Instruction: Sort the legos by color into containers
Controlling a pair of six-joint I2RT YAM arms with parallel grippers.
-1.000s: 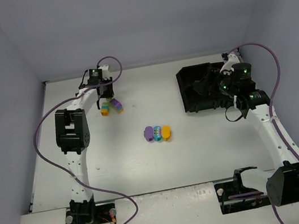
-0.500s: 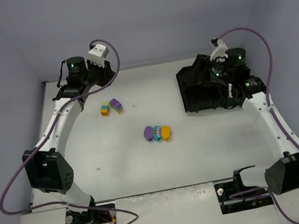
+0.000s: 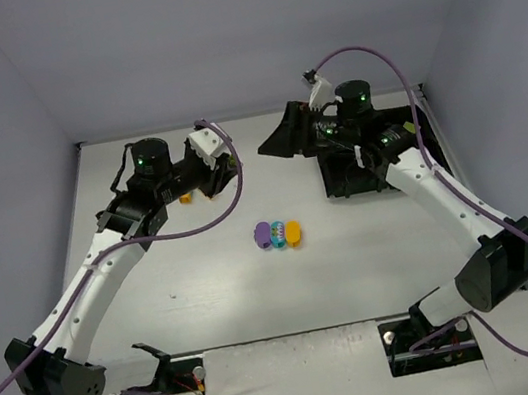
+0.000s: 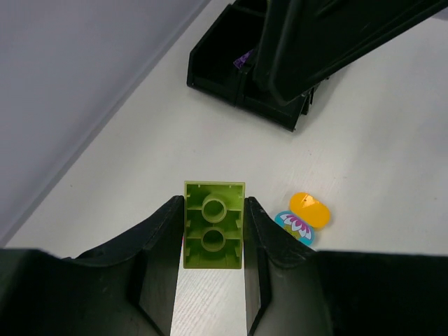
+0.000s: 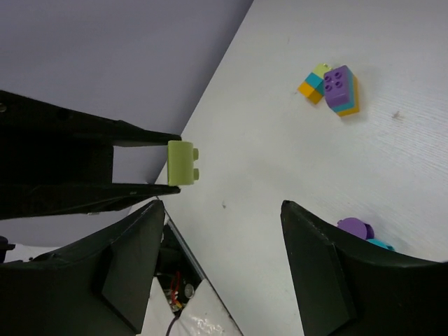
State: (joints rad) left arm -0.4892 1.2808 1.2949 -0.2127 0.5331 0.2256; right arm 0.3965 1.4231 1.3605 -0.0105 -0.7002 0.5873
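My left gripper point(image 4: 213, 231) is shut on a lime green brick point(image 4: 213, 225) and holds it above the table, underside toward the camera. In the top view it point(image 3: 227, 168) hangs left of the black tray point(image 3: 343, 187). My right gripper point(image 3: 275, 143) is open and empty, pointing left from the tray toward the left gripper. The right wrist view shows the held lime brick point(image 5: 182, 164) and its own open gripper point(image 5: 222, 210). Purple point(image 3: 262, 235), cyan point(image 3: 277, 235) and orange point(image 3: 293, 233) oval bricks lie together mid-table.
Two small stacks of purple, cyan, orange and lime bricks point(image 5: 332, 87) stand at the back left, half hidden under the left arm point(image 3: 186, 197). A purple piece point(image 4: 243, 60) lies in one tray compartment. The walls close the back and sides.
The left arm has swung from the back left corner toward the table's middle, carrying the lime brick. The right arm has moved from over the tray out to the left.
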